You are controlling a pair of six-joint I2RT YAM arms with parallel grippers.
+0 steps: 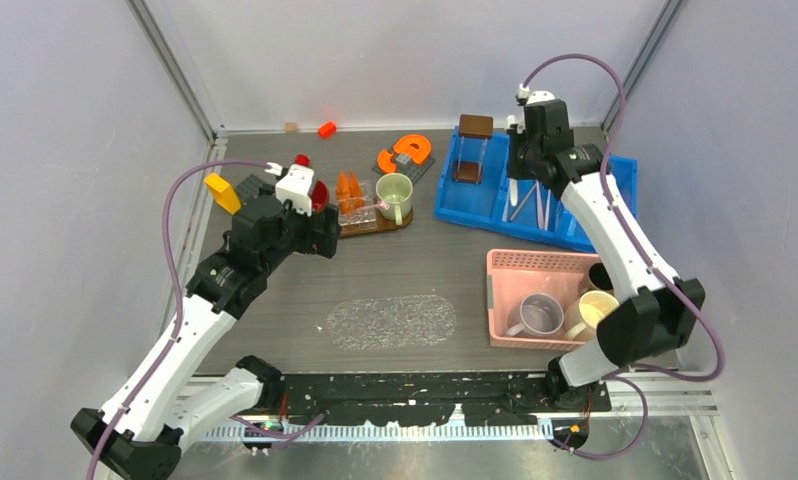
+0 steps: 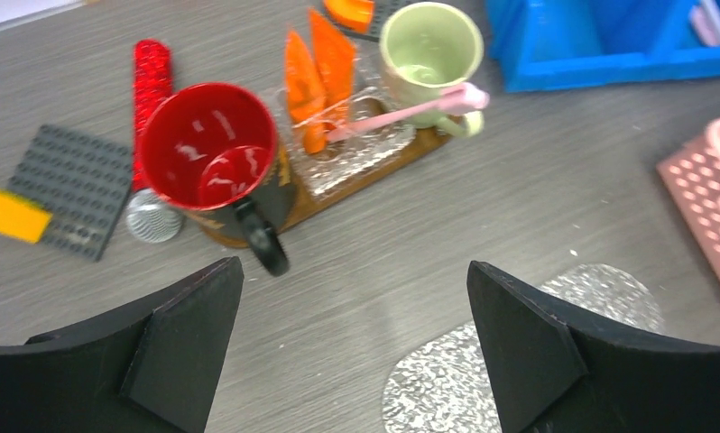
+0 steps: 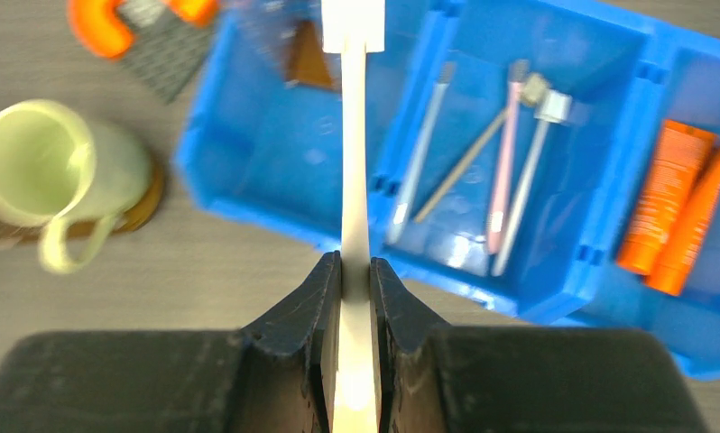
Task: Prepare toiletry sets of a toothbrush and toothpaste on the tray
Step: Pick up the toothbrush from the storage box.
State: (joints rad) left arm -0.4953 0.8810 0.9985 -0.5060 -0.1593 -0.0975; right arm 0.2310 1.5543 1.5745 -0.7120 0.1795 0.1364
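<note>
White toothbrush (image 3: 355, 162) clamped tight in my right gripper (image 3: 356, 266), over blue bin (image 3: 555, 302). Step, I judge: carry brush to tray (image 2: 338, 194), far left of this hand. Next: swing to middle, hand to left gripper. Left gripper (image 2: 353, 271) wide open, empty, tray ahead.

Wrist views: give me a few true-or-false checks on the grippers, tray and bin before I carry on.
1. The right gripper is shut on a white toothbrush. True.
2. The left gripper grips a toothpaste tube. False: it is open and empty.
3. A pink toothbrush lies on the tray, its head at the green mug. True.
4. The blue bin holds no toothpaste. False: orange toothpaste tubes lie in one end compartment.
</note>
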